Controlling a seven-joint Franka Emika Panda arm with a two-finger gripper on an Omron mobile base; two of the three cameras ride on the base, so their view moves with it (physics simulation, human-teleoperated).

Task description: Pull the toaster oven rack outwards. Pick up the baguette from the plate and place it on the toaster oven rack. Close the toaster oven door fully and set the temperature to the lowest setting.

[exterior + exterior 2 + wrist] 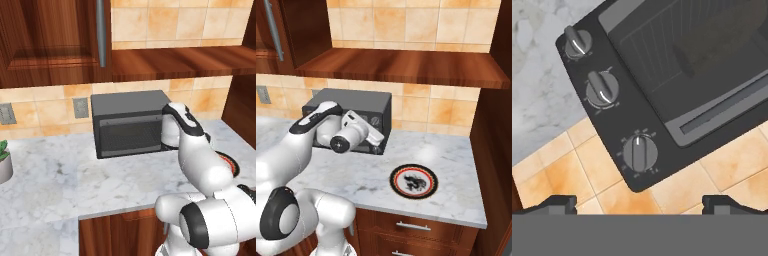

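Toaster oven (129, 122) sitting at the back of the marble counter (60, 185), tight against the tan tiled wall (45, 107), under a long wooden shelf (406, 65). Door (702, 65) shut flat against the front, thin bar handle (727, 107) running along one edge of the dark glass. Faint wire lines of the rack (657, 47) just readable through the window, inside the cavity. Column of three round knobs (640, 153) beside the door in the hand view, each with a pale pointer line; the one nearest the fingertips pointing straight at the middle of its dial marks. Baguette not made out behind the dark glass.

Plate (413, 181) out on the counter well to the right of the oven, orange-red rim, white face, black pattern in the middle, nothing lying on it. In the left base view just a sliver of that rim peeking from behind the arm.

Gripper (640, 202) hovering close in front of the knob column, fingers (557, 202) spread wide at the two sides of the hand view, nothing between them, touching nothing. Arm reaching up across the oven's right end in both base views.

Potted plant (4, 162) at the far left of the counter, wall outlets (80, 107) on the tiles, wooden cabinet (50, 35) overhead.
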